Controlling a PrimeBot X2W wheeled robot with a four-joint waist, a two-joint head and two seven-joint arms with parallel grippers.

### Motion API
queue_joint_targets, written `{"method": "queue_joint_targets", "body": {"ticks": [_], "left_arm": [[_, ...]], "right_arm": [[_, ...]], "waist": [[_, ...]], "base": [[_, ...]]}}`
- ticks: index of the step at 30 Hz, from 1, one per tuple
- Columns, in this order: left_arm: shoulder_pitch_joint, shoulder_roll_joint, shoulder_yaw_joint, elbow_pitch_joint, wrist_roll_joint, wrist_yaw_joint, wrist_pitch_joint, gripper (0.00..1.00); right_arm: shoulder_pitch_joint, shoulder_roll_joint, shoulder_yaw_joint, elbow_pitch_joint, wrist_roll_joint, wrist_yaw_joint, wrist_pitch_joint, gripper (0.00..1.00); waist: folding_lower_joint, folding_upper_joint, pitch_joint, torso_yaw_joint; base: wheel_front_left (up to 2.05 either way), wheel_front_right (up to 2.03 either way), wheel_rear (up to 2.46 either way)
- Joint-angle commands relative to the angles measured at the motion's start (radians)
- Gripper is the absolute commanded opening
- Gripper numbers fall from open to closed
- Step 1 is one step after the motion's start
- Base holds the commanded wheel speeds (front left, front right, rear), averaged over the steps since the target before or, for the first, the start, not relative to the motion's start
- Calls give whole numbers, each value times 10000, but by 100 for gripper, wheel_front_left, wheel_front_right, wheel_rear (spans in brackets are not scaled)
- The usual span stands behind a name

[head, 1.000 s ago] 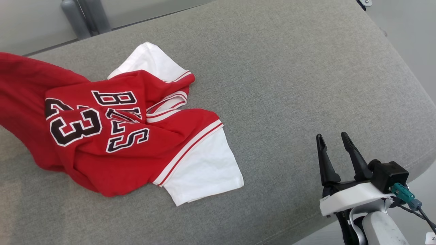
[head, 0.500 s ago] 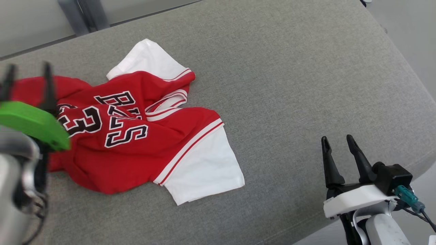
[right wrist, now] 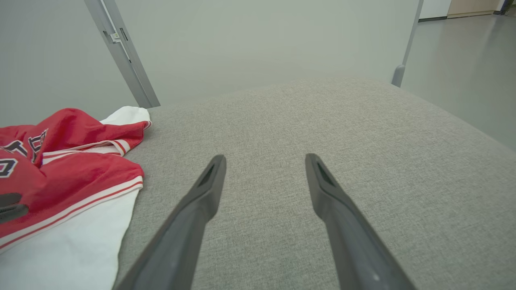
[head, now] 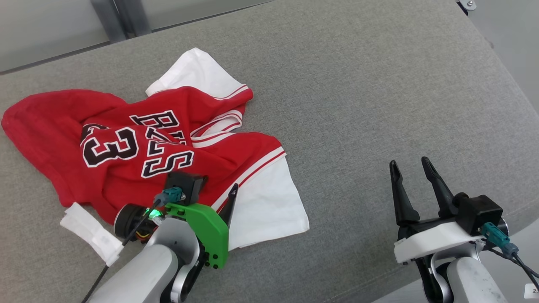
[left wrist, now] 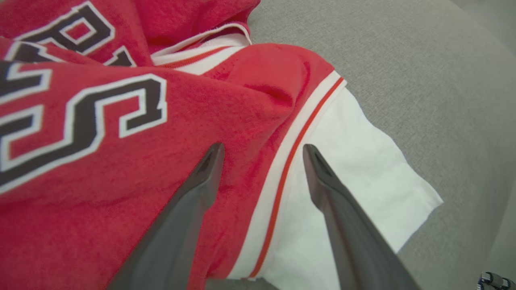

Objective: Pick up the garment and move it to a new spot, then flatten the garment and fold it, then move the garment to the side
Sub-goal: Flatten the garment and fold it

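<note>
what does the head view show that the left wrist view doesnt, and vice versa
Head view's own: the whole crumpled garment with its number 23, the far white sleeve, a white strip by its near-left edge, and the right gripper, open, apart from the garment. Left wrist view's own: the left gripper seen along both fingers, open, one tip over red cloth, the other over the near white sleeve, the striped trim between them. Shared: the red cloth, the black S, that near sleeve and the grey cushion.

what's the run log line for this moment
left gripper: open, straddling jersey sleeve stripe | right gripper: open, clear of jersey | jersey: crumpled on grey cushion
</note>
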Motion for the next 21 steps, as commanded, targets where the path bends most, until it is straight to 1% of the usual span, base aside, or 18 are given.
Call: {"method": "queue_joint_targets", "body": {"ticks": [1, 3, 5, 6, 7, 9, 13, 17, 21], "left_arm": [[-222, -115, -39, 374, -11, -120, 80, 100], [-461, -188, -209, 972, 137, -234, 196, 100], [-587, -306, -296, 1530, 26, -398, 343, 100], [-664, -298, -383, 1819, 60, -488, 453, 51], [-681, -352, -386, 2001, -2, -571, 460, 0], [-718, -403, -465, 2263, -29, -739, 476, 0], [-798, -592, -488, 2297, -184, -980, 467, 0], [-950, -726, -476, 2158, -208, -1032, 361, 0], [-1493, -1091, -348, 1612, -172, -1051, 183, 0]], "right_arm": [[-120, -13, 15, -65, -54, 4, -3, 100], [-118, -13, 24, -95, -5, 4, -3, 100], [-63, -10, 45, -112, 52, 4, -4, 100], [-29, -12, 43, -104, 87, 4, -4, 100], [-4, -12, 52, -93, 110, 4, -3, 100], [76, -13, 19, -81, 155, 4, -4, 100], [203, -10, -20, -65, 220, 4, -3, 100], [196, -10, 63, -7, 277, 4, -4, 100], [73, -12, 132, -12, 344, 4, -3, 100]], "waist": [[0, -1, 65, -129], [0, -1, 114, -245], [0, -1, 155, -372], [0, -1, 171, -446], [0, -1, 178, -504], [0, -1, 173, -613], [0, -1, 124, -740], [0, -1, 92, -859], [0, -1, 135, -983]], "base": [[0, 0, 0], [0, 0, 0], [0, 0, 0], [0, 0, 0], [0, 0, 0], [0, 0, 0], [0, 0, 0], [0, 0, 0], [0, 0, 0]]}}
